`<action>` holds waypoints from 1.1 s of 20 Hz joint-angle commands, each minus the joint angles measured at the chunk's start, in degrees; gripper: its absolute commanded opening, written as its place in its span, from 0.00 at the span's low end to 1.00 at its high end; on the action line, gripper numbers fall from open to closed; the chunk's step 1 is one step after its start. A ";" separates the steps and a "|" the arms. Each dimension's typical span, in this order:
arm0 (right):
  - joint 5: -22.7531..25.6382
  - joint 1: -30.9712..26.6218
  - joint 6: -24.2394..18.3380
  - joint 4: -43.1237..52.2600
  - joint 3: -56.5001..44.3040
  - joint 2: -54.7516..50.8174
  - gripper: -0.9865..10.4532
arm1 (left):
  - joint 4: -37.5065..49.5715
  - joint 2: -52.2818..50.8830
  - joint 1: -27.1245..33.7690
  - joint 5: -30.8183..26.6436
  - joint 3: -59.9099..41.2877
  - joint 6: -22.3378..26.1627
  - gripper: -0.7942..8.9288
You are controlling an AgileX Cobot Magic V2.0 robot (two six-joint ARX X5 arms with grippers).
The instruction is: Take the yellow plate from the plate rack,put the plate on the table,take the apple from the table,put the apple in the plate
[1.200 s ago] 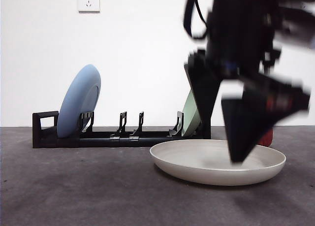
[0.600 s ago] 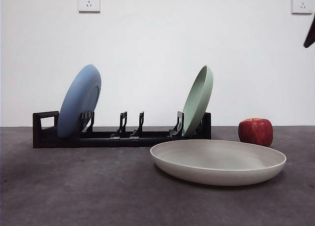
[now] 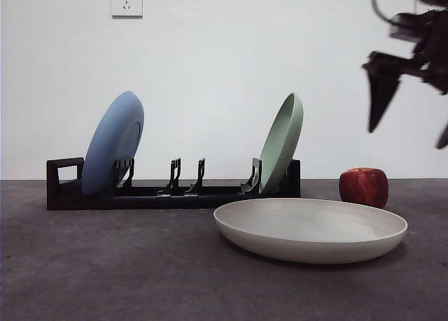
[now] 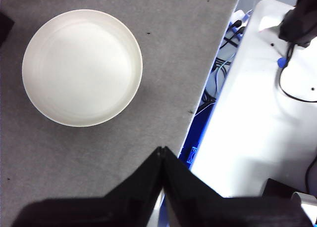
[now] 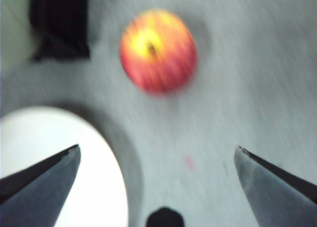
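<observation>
The yellow plate (image 3: 310,230) lies flat on the table (image 3: 105,265), in front of the plate rack (image 3: 175,193); it also shows in the left wrist view (image 4: 82,67) and the right wrist view (image 5: 59,172). The apple (image 3: 364,187) stands on the table just behind the plate's right rim. My right gripper (image 3: 413,111) is open and empty, high above the apple (image 5: 158,50), which lies ahead of its spread jaws (image 5: 157,148). My left gripper (image 4: 161,149) is shut and empty, high over the table's edge, away from the plate.
A light blue plate (image 3: 112,143) and a pale green plate (image 3: 282,143) stand upright in the rack. The rack's end (image 5: 59,24) is close to the apple. Beyond the table's edge stands a white base with cables (image 4: 257,113).
The gripper that hung low over the yellow plate rose out of the front view. The open right gripper has now come in at the top right, above the apple. Plate and apple have not moved.
</observation>
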 commanded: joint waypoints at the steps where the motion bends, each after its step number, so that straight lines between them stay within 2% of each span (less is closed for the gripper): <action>1: 0.02 0.79 -0.66 0.28 5.18 5.88 0.86 | 0.11 -2.25 -0.31 0.15 -0.79 -0.83 0.07; 6: -0.26 1.11 -0.66 0.33 13.64 16.55 0.86 | 0.11 -11.76 0.42 -0.39 -8.46 -1.60 0.07; 8: -0.66 1.11 -0.63 0.37 15.82 20.00 0.86 | 0.11 -15.76 1.36 -1.44 -12.31 -3.43 0.07; 12: 0.00 1.11 -0.61 2.23 16.44 24.37 0.86 | 0.11 -24.22 2.08 -5.88 -18.43 -6.34 0.07; 16: 0.13 1.11 -0.94 5.14 16.44 26.29 0.84 | 0.13 -31.17 2.05 -9.92 -19.39 -8.28 0.07; 18: 0.44 1.14 -0.15 5.68 16.44 26.45 0.64 | 0.11 -33.97 2.05 -10.91 -20.15 -9.84 0.07; 20: 0.44 1.11 0.04 4.52 16.44 26.45 0.33 | 0.11 -36.59 2.05 -8.68 -23.10 -11.87 0.07; 21: 0.39 1.11 0.15 3.15 16.44 26.45 0.22 | 0.11 -37.51 2.05 -8.68 -24.74 -13.35 0.07; 22: 0.20 1.11 0.87 1.86 16.44 26.45 0.22 | 0.11 -38.40 2.05 -7.45 -26.38 -13.62 0.07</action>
